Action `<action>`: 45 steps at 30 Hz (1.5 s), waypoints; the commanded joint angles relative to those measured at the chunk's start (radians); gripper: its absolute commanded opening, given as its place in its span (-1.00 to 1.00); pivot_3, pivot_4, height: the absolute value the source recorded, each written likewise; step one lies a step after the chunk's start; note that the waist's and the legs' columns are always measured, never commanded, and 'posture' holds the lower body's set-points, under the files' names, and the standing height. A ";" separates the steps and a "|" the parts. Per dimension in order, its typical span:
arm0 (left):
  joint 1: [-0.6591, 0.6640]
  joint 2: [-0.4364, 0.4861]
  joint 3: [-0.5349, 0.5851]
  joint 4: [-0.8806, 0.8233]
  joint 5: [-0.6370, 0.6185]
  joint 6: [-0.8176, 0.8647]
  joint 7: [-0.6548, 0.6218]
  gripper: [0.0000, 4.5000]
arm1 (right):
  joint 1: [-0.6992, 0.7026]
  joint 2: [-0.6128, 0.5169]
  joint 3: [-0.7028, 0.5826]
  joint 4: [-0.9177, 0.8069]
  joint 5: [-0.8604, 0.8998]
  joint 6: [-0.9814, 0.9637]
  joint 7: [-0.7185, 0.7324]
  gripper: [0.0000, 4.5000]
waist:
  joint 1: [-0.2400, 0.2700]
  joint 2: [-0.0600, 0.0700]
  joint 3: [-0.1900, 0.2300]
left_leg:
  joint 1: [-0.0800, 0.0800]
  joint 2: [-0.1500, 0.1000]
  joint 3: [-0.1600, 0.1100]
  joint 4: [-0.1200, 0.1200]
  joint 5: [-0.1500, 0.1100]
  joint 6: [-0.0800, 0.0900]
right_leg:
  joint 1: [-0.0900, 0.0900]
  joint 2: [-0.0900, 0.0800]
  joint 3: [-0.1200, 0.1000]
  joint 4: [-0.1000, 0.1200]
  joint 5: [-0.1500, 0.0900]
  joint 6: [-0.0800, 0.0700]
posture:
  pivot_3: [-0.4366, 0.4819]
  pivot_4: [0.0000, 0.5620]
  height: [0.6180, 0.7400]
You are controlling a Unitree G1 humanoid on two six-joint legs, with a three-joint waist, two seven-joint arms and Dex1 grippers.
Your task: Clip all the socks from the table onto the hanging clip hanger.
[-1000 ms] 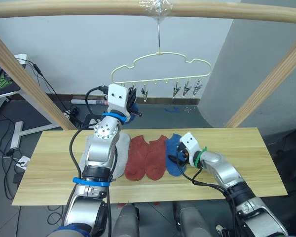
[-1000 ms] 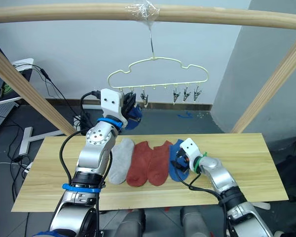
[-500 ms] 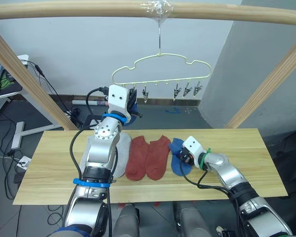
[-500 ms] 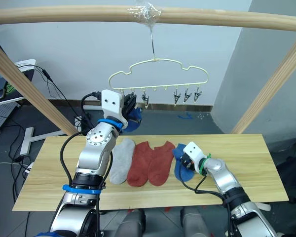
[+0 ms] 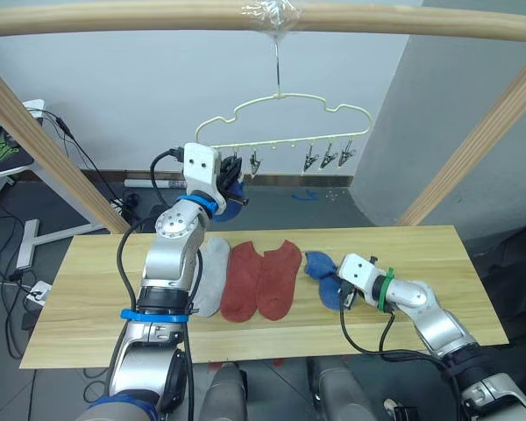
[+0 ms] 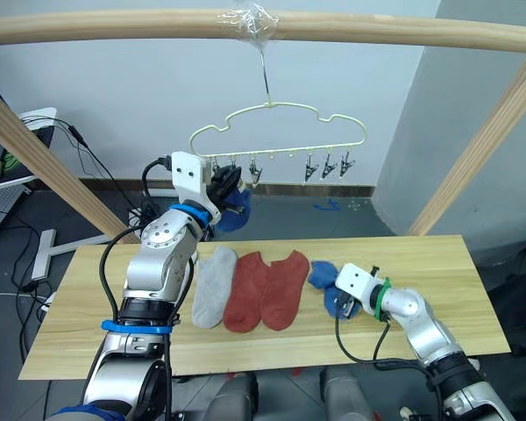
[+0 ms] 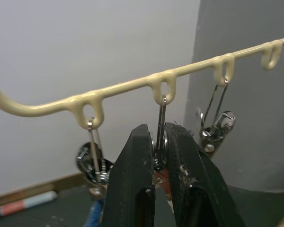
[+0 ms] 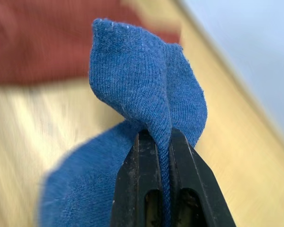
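Right tool (image 8: 162, 142) clamped on a fold of the soft blue ankle sock (image 5: 326, 274), now dragged rightward along the pale wooden plank counter (image 5: 438, 250), to the right of the two rust-red socks (image 5: 263, 279) and the light grey sock (image 5: 212, 274) lying at lower centre. Left tool (image 7: 157, 142) raised at upper centre-left, pinched shut on a small metal clip (image 7: 159, 150) of the thin pale-yellow wire clip hanger (image 5: 280, 123), with another blue sock (image 5: 231, 203) hanging just beside it. Likely means one sock going up, next one picked.
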 commanded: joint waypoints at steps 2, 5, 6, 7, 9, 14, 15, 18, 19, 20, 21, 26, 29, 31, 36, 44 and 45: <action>-0.037 -0.007 0.108 -0.022 -0.204 0.256 -0.019 -0.96 | -0.020 -0.011 -0.021 -0.209 -0.028 -0.080 -0.015 -0.99 | -0.001 0.000 0.000 | 0.000 0.000 0.000 0.000 0.000 0.000 | 0.000 0.000 0.000 0.000 0.000 0.000 | -0.06 -0.18 1.00; -0.075 -0.035 0.224 -0.010 -0.387 0.450 0.030 -0.96 | -0.046 0.018 -0.008 -0.265 -0.061 -0.093 -0.052 -0.99 | 0.000 0.000 0.000 | 0.000 0.000 0.000 0.000 0.000 0.000 | 0.000 0.000 0.000 0.000 0.000 0.000 | -0.07 -0.19 1.00; -0.086 -0.045 0.259 -0.013 -0.444 0.504 0.047 -0.96 | -0.060 0.036 -0.003 -0.275 -0.073 -0.091 -0.067 -0.99 | -0.001 0.000 0.000 | 0.000 0.000 0.000 0.000 0.000 0.000 | 0.000 0.000 0.000 0.000 0.000 0.000 | -0.07 -0.20 1.00; -0.093 -0.050 0.283 -0.018 -0.490 0.545 0.055 -0.96 | -0.075 0.054 0.003 -0.281 -0.085 -0.093 -0.078 -0.99 | -0.002 0.000 0.000 | 0.000 0.000 0.000 0.000 0.000 0.000 | 0.000 0.000 0.000 0.000 0.000 0.000 | -0.07 -0.20 1.00; -0.103 -0.055 0.318 -0.023 -0.556 0.605 0.075 -0.96 | -0.092 0.086 0.008 -0.286 -0.093 -0.080 -0.089 -0.99 | -0.002 0.000 0.000 | 0.000 0.000 0.000 0.000 0.000 0.000 | 0.000 0.000 0.000 0.000 0.000 0.000 | -0.07 -0.20 1.00; -0.123 -0.066 0.377 -0.036 -0.681 0.691 0.132 -0.96 | -0.115 0.124 0.016 -0.281 -0.109 -0.063 -0.090 -0.99 | 0.006 0.000 0.000 | 0.000 0.000 -0.001 0.000 0.000 0.000 | 0.000 0.000 -0.001 -0.001 0.000 0.000 | -0.07 -0.21 1.00; -0.125 -0.066 0.378 -0.040 -0.693 0.698 0.137 -0.96 | -0.118 0.127 0.019 -0.277 -0.113 -0.067 -0.090 -0.99 | 0.006 0.000 0.000 | 0.000 0.000 -0.001 0.000 0.000 0.000 | 0.000 0.000 0.000 -0.001 0.000 0.000 | -0.07 -0.21 1.00; -0.129 -0.067 0.384 -0.052 -0.743 0.729 0.149 -0.96 | -0.137 0.139 0.020 -0.252 -0.120 -0.067 -0.096 -0.99 | 0.007 0.000 0.000 | 0.000 0.000 -0.001 0.000 0.000 0.000 | 0.000 0.000 -0.001 -0.001 0.000 0.000 | -0.07 -0.21 1.00; -0.129 -0.067 0.385 -0.055 -0.755 0.734 0.153 -0.96 | -0.141 0.142 0.019 -0.247 -0.120 -0.066 -0.095 -0.99 | 0.007 0.000 0.000 | 0.000 0.000 -0.001 0.000 0.000 0.000 | 0.000 0.000 -0.001 -0.001 0.000 0.000 | -0.07 -0.21 1.00; -0.126 -0.062 0.377 -0.061 -0.760 0.737 0.151 -0.96 | -0.144 0.148 0.016 -0.241 -0.118 -0.064 -0.097 -0.99 | 0.007 0.000 0.000 | 0.000 0.000 -0.001 0.000 0.000 0.000 | 0.000 0.000 -0.001 -0.001 0.000 0.000 | -0.07 -0.21 1.00; -0.122 -0.059 0.371 -0.066 -0.766 0.742 0.151 -0.96 | -0.150 0.150 0.014 -0.234 -0.118 -0.065 -0.097 -0.99 | 0.007 0.000 0.000 | 0.000 0.000 -0.001 0.000 0.000 0.000 | 0.000 0.000 0.000 -0.001 0.000 0.000 | -0.07 -0.21 1.00; -0.112 -0.059 0.365 -0.083 -0.798 0.755 0.162 -0.96 | -0.169 0.160 0.008 -0.222 -0.116 -0.064 -0.099 -0.99 | 0.007 0.000 0.000 | 0.000 0.000 -0.001 0.000 0.000 0.000 | 0.000 0.000 0.000 -0.001 0.000 0.000 | -0.06 -0.20 1.00; -0.107 -0.056 0.362 -0.092 -0.811 0.766 0.162 -0.96 | -0.182 0.164 0.005 -0.218 -0.116 -0.064 -0.098 -0.99 | 0.007 0.000 0.000 | -0.001 0.000 -0.001 0.000 0.000 0.000 | 0.000 0.000 0.000 -0.001 0.000 0.000 | -0.06 -0.20 1.00; -0.103 -0.049 0.355 -0.098 -0.816 0.773 0.157 -0.96 | -0.192 0.165 0.001 -0.215 -0.115 -0.065 -0.100 -0.99 | 0.007 0.000 0.000 | -0.001 0.000 -0.001 0.000 0.000 0.000 | 0.000 0.000 0.000 -0.001 0.000 0.000 | -0.06 -0.20 1.00; -0.096 -0.038 0.346 -0.098 -0.819 0.770 0.154 -0.96 | -0.199 0.157 -0.005 -0.226 -0.111 -0.065 -0.095 -0.99 | 0.007 0.000 0.000 | -0.001 0.000 0.000 0.000 0.000 0.000 | 0.000 0.000 0.000 -0.001 0.000 0.000 | -0.06 -0.19 1.00; -0.099 -0.025 0.345 -0.091 -0.833 0.778 0.142 -0.96 | -0.216 0.158 -0.005 -0.222 -0.116 -0.060 -0.097 -0.99 | 0.008 0.000 0.000 | -0.001 0.000 0.000 0.000 0.000 0.000 | -0.001 0.000 0.000 -0.001 0.000 0.000 | -0.06 -0.19 1.00; -0.100 -0.025 0.345 -0.092 -0.835 0.780 0.142 -0.96 | -0.218 0.159 -0.004 -0.219 -0.117 -0.060 -0.098 -0.99 | 0.008 0.000 0.000 | -0.001 0.000 -0.001 0.000 0.000 0.000 | -0.001 0.000 0.000 -0.001 0.000 0.000 | -0.06 -0.19 1.00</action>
